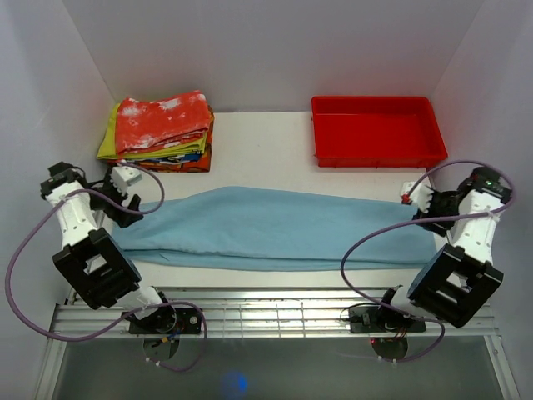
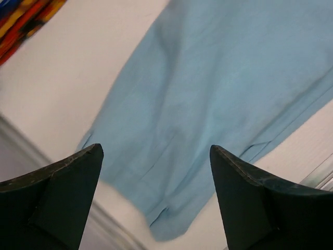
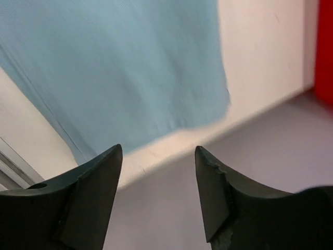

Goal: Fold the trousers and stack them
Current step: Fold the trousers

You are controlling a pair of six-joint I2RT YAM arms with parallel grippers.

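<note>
Light sky-blue soft fabric trousers [image 1: 275, 229] lie in a flat band across the white tabletop [image 1: 258, 142] from 9 to 3 o'clock; limp and light, they likely need pinching at both ends. The left gripper [image 2: 156, 150] and right gripper [image 3: 158, 149] hover there, spread wide, holding nothing. The shallow red plastic tray [image 1: 379, 157] at 1 o'clock looks empty.

The long light sky-blue trousers [image 1: 275, 229] are soft matt cloth, faintly creased. The white tabletop [image 1: 258, 142] looks smooth and matt. The red rectangular tray [image 1: 379, 157] is smooth plastic with slight sheen. The left end effector [image 2: 156, 153] has 2 black matt fingers [image 2: 67, 192], edges scuffed.
</note>
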